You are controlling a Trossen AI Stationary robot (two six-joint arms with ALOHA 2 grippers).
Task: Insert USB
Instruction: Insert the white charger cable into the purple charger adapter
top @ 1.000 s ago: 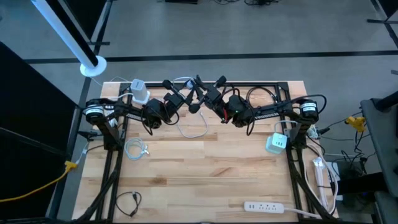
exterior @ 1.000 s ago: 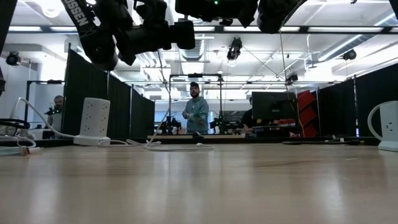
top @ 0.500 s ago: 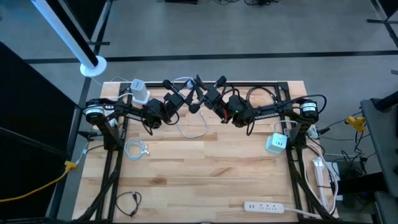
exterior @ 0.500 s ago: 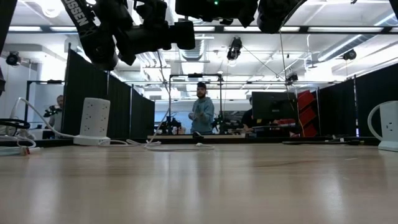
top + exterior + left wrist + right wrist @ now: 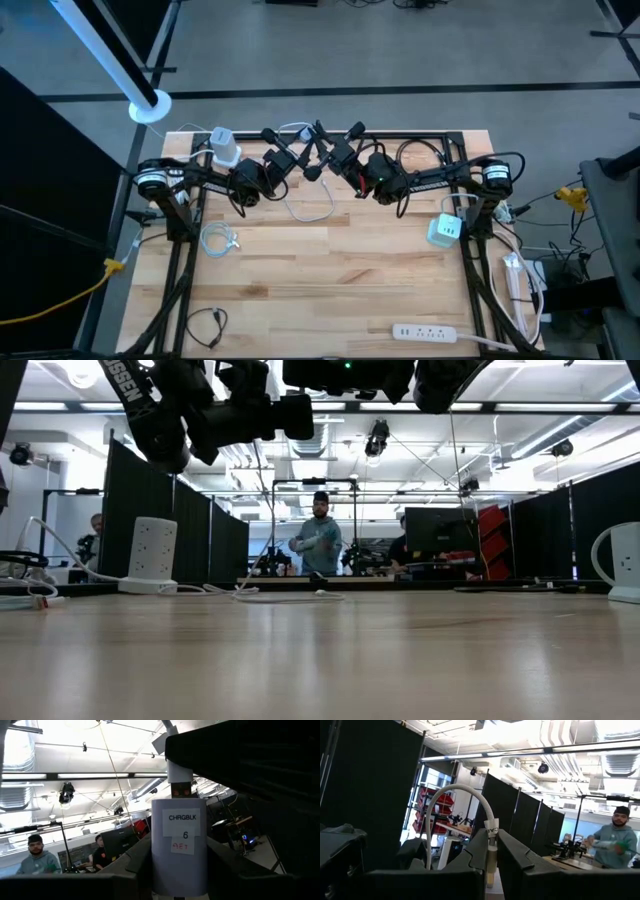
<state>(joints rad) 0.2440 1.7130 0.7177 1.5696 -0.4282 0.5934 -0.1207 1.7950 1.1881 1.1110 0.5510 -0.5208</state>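
Left end effector (image 5: 178,885) gripping charger block (image 5: 179,845), right end effector (image 5: 491,870) pinching USB cable (image 5: 451,802)

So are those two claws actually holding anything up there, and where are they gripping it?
Yes. The left gripper clamps a white charger block by its sides. The right gripper pinches a white cable just behind its plug.

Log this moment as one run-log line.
left gripper: holds charger block | right gripper: shut on white cable | both raised over table's far edge | plug meets block: cannot tell
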